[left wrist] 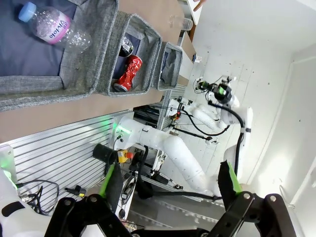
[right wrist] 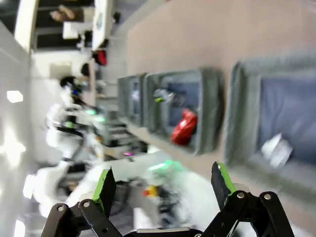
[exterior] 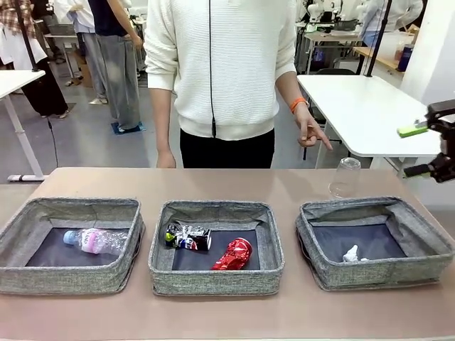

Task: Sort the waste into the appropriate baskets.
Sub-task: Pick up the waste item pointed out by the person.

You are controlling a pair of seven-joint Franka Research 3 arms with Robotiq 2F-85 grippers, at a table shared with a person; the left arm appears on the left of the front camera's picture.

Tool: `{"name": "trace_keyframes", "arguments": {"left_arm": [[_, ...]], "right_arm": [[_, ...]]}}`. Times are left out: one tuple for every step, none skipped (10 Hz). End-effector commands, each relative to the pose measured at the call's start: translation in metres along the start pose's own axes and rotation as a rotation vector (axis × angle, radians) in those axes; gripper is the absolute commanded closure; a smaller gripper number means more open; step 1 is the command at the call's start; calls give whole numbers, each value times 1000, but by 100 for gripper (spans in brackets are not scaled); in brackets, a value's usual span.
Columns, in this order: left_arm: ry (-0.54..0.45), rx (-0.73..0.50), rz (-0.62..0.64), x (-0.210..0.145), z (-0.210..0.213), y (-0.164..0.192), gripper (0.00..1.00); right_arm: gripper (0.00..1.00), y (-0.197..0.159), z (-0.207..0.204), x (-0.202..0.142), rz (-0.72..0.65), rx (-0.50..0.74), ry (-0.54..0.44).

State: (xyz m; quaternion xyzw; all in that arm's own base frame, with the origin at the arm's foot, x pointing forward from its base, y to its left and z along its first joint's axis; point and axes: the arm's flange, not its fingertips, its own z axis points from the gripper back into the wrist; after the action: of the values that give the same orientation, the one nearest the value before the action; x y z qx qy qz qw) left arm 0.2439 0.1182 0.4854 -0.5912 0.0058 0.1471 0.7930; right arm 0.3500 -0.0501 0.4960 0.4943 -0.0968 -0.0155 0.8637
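Observation:
Three grey baskets stand in a row on the table. The left basket (exterior: 71, 273) holds a clear bottle (exterior: 96, 241) with a blue cap. A crushed dark can (exterior: 188, 236) and a dented red can (exterior: 233, 254) lie in the middle basket (exterior: 213, 280). A white paper wad (exterior: 350, 254) lies in the right basket (exterior: 384, 270). Behind that basket a clear cup (exterior: 345, 177) stands upside down on the table. My right gripper (exterior: 421, 150) hangs open at the right edge, above and right of the cup. My left gripper (left wrist: 168, 185) is open and empty, off the table's left end.
A person in a white sweater stands at the far side, one hand (exterior: 311, 131) hanging above the cup. A white table (exterior: 370, 106) stands behind on the right. The right wrist view is blurred but shows the red can (right wrist: 183, 127) and paper wad (right wrist: 276, 148).

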Motion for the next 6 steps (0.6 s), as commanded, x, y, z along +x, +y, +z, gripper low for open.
{"name": "trace_keyframes", "arguments": {"left_arm": [[-4,-15,-11,0,2,-2,0],[-4,-15,-11,0,2,-2,0],[-4,-15,-11,0,2,-2,0],[-4,-15,-11,0,2,-2,0],[-4,-15,-11,0,2,-2,0],[-4,-15,-11,0,2,-2,0]], "right_arm": [[0,-49,-26,80,597,-150,-108],[0,-70,-34,102,631,-181,-107],[0,-85,-34,114,539,-109,-61],[0,-84,-23,111,312,90,-53],[0,-70,-46,103,444,-188,18],[0,-90,-43,115,431,-125,-17]]}}
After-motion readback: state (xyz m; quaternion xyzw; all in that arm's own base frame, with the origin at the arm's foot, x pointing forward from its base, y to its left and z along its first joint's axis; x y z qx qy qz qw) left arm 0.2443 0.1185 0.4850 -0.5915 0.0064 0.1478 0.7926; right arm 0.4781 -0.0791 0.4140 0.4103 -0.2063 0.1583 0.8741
